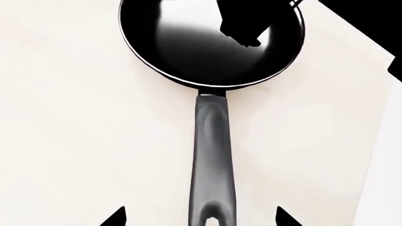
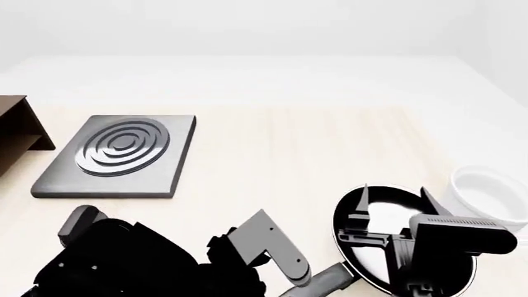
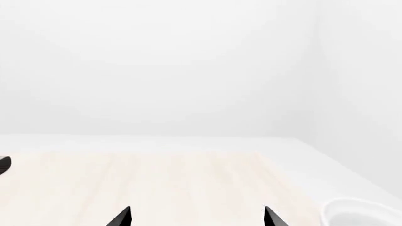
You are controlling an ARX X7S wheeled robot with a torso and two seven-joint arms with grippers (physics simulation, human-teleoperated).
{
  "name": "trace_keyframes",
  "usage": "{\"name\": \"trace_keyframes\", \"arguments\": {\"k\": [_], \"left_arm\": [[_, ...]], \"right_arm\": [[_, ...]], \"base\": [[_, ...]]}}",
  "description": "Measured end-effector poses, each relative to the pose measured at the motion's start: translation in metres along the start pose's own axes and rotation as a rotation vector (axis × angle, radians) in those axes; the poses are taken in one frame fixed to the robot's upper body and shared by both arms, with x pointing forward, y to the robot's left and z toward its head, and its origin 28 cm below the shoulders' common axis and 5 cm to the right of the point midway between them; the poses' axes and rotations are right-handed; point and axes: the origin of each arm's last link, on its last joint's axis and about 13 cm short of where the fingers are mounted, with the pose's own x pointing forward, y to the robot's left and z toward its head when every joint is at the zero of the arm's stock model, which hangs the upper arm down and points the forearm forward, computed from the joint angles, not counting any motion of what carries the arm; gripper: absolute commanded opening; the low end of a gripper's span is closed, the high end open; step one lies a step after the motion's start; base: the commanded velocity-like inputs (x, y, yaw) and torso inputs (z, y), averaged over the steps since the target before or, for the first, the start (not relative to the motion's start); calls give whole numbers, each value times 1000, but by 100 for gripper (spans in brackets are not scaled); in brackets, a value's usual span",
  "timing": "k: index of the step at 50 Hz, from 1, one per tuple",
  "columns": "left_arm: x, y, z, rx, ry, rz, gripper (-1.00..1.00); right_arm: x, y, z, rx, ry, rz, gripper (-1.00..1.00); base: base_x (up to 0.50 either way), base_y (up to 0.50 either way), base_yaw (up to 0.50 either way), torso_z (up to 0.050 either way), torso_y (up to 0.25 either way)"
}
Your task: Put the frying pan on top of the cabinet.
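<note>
The frying pan's handle runs straight up the middle of the left wrist view, long and dark grey with a slot near its end, and it passes between the two dark fingertips of the left gripper, one on each side with pale table showing between each tip and the handle. So that gripper stands apart around the handle, not clamped on it. The frying pan itself is round, shallow and black, its glossy inside showing a bright sheen and a dark reflection, with a thin light rim.

In the head view the pan lies on the pale wooden table at the near right, handle pointing toward the left arm. The right gripper hangs over the pan's bowl; in the right wrist view its two tips are spread wide with nothing between them.

Just beside the pan on the right is a white bowl. Well apart on the left lies the square grey hob, and at the far left edge a corner of the dark brown cabinet.
</note>
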Motion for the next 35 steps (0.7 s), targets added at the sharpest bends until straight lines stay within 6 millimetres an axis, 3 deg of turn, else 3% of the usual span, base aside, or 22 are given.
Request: {"name": "trace_keyframes", "arguments": {"k": [35], "left_arm": [[48, 10, -10, 39, 132, -11, 100]], "right_arm": [[0, 3, 3, 5, -11, 21, 100]], "base": [[0, 0, 0, 0, 0]]}}
